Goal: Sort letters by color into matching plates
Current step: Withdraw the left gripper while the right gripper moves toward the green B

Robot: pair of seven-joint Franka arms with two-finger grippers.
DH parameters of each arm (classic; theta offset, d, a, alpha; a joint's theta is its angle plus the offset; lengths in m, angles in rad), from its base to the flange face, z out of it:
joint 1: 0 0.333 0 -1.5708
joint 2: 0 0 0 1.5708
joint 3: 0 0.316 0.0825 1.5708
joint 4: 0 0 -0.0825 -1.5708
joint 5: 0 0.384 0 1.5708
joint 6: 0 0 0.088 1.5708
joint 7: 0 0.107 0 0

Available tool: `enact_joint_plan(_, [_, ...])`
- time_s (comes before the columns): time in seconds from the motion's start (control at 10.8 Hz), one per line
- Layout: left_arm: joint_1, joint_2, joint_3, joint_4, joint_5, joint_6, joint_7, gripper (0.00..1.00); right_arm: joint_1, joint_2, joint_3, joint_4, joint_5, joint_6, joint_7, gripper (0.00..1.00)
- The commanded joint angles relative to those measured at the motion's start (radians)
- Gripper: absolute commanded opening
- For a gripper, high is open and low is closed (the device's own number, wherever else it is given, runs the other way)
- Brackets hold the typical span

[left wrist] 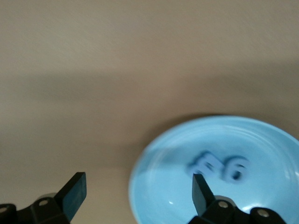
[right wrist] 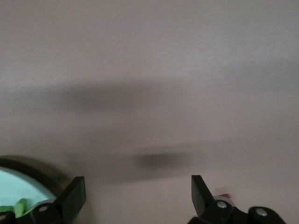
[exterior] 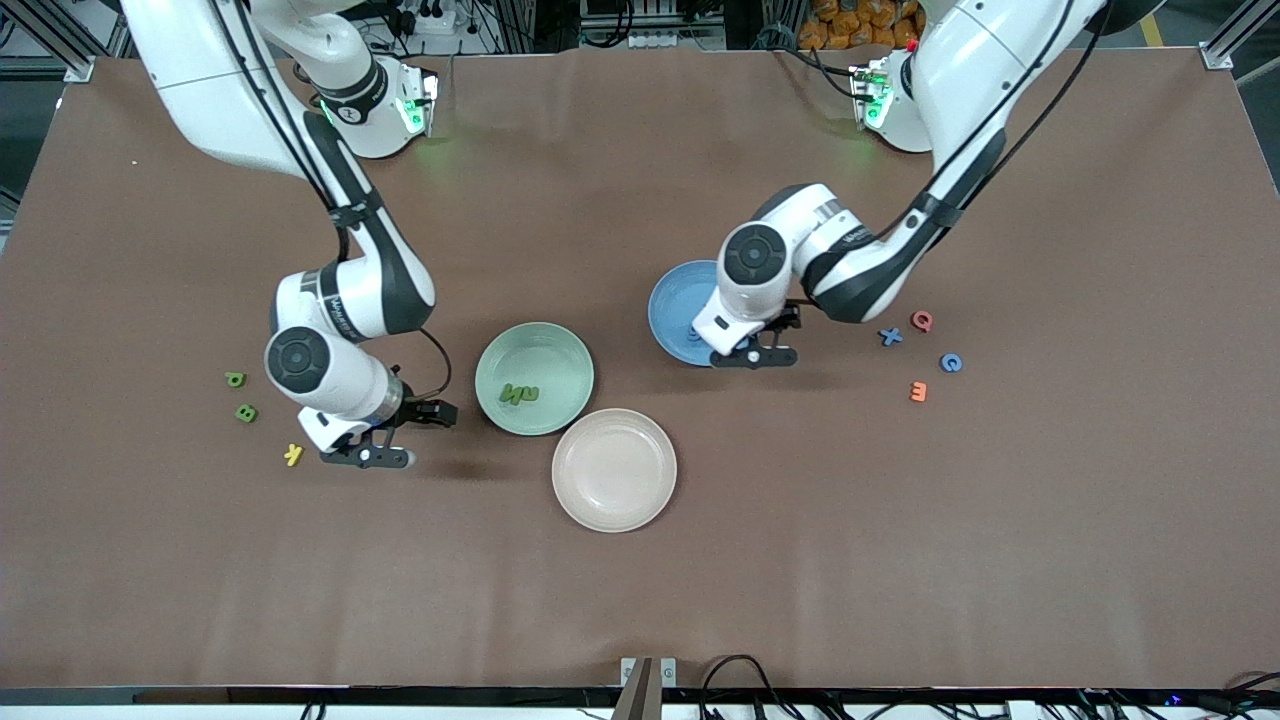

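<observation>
Over the blue plate [exterior: 672, 300], at its rim toward the left arm's end: left tool [exterior: 757, 355], fingers apart, holding nothing; two blue letters [left wrist: 219, 169] in that plate. Beside the mint green plate [exterior: 535, 345], toward the right arm's end: right tool [exterior: 385, 440], fingers apart, empty. Green letters [exterior: 519, 393] inside that plate. Pinkish-beige plate [exterior: 614, 470] just nearer the camera than the green one. Loose letters on the worktop [exterior: 900, 550] at both ends.
</observation>
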Motion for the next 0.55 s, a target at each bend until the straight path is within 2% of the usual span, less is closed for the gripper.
enact_joint_plan(0.0, [0.039,-0.059,-0.007,-0.017,0.023,-0.064,0.037,1.0,-0.088,-0.03,0.007,-0.011,-0.021,-0.021,-0.067,1.0])
enact_joint_plan(0.46, [0.089,-0.078,-0.009,-0.018,0.015,-0.064,0.011,1.0,-0.213,-0.033,0.007,-0.014,-0.023,-0.028,-0.148,1.0])
